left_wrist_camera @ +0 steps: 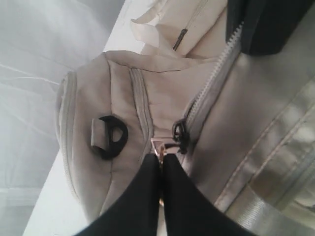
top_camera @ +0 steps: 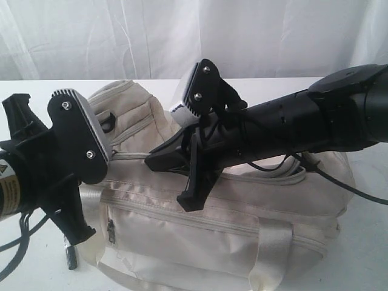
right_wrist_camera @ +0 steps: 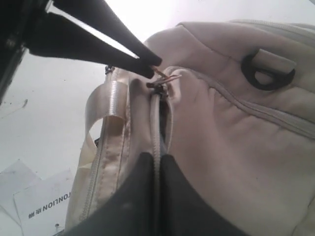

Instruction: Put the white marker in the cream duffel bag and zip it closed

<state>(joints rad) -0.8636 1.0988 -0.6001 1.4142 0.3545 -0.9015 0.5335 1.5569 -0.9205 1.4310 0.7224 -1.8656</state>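
Left fingers (left_wrist_camera: 142, 196) pinch the zipper pull (left_wrist_camera: 159, 146) at the bag's (top_camera: 200, 242) nine-o'clock end. Right fingers (right_wrist_camera: 135, 196) clamp its seam. That thin pull may slip free.

Flat white table (top_camera: 371, 257). Pale white fabric curtain in soft folds (top_camera: 121, 36) hangs behind the table's far edge. White paper sheet with dark printed lettering (right_wrist_camera: 44, 196) lies flat on the table.

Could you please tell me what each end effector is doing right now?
Left end effector: closed on the zipper pull.
Right end effector: closed on the cream duffel bag at its zipper seam.
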